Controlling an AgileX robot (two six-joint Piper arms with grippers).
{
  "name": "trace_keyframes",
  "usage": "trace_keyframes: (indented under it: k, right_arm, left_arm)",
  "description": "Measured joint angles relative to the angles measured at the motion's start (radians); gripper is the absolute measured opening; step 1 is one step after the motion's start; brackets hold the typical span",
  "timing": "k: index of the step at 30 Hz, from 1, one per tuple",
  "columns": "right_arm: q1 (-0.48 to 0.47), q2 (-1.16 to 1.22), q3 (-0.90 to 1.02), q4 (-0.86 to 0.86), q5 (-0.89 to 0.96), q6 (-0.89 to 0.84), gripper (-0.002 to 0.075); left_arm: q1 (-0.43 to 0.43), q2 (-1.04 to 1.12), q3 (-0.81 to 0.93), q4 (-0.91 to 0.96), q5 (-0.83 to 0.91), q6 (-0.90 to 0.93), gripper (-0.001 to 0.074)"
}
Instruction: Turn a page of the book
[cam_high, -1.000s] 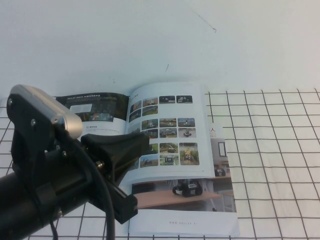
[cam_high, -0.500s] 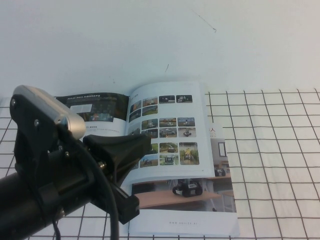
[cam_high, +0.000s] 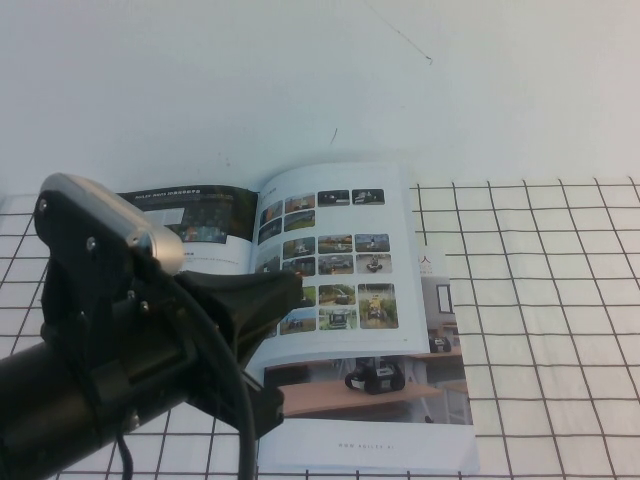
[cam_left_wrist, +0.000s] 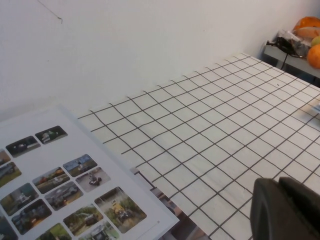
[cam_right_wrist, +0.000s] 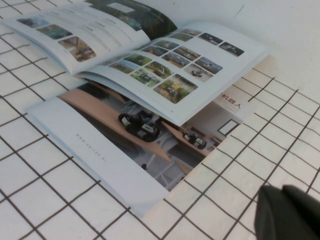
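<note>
glossy book (cam_high: 335, 260) lies open; both end effectors closed, apart

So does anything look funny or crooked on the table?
Yes: the open book lies on a second booklet, and their edges do not line up. The left gripper hangs over the book's left side; the right gripper is shut, off the booklet's corner.

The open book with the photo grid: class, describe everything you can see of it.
The open book is a thin, glossy, white-paged catalogue lying open on the checked tablecloth. Its right-hand page shows a grid of small colour photos; its left-hand page carries a dark banner. It rests partly on a second booklet with a wooden-desk cover. The left arm hides its near left part in the high view. No end effector is seen touching it.
</note>
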Motion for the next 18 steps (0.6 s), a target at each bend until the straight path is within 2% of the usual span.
trace_keyframes:
  k: [7,10,14,18]
  right_arm:
    - [0.000,0.000,0.000,0.000,0.000,0.000,-0.0001]
    - [0.000,0.000,0.000,0.002,0.002,0.000,-0.0001]
    - [0.000,0.000,0.000,0.002,0.002,0.000,-0.0001]
    - [0.000,0.000,0.000,0.002,0.002,0.000,-0.0001]
  left_arm:
    - [0.000,-0.030,0.020,0.000,-0.067,-0.008,-0.0003]
    - [-0.002,-0.086,0.043,0.035,-0.168,-0.104,-0.0003]
    - [0.005,-0.202,0.107,0.341,-0.268,-0.351,-0.0003]
    - [0.119,-0.338,0.187,0.621,-0.178,-0.566,-0.0003]
